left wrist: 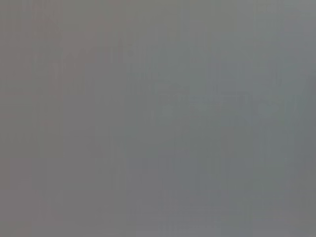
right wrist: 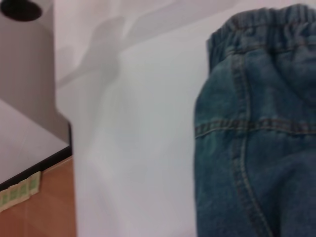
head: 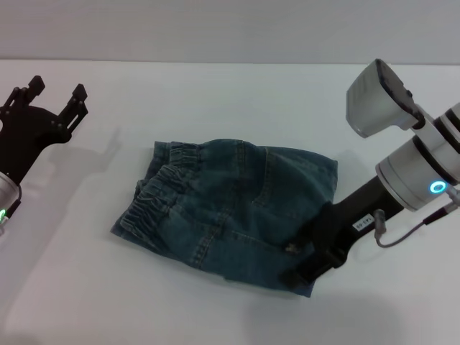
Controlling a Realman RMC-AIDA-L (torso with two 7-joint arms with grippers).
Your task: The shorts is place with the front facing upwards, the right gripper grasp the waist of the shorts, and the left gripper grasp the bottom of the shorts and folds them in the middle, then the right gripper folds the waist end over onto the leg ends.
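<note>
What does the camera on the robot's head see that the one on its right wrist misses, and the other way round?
Only the head view shows both tools: the left tool raised apart from the cloth, fingers spread, and the right tool down at the near right edge of the denim shorts. Only the right wrist view shows the table edge and brown floor beyond it. Both show the shorts, their gathered waistband and the white table.

Count: 1 pair of shorts (head: 237,208) on 1 desk (head: 215,93). 2 claws — left claw (head: 54,100) off to the side, right claw (head: 305,262) at the shorts' edge.
</note>
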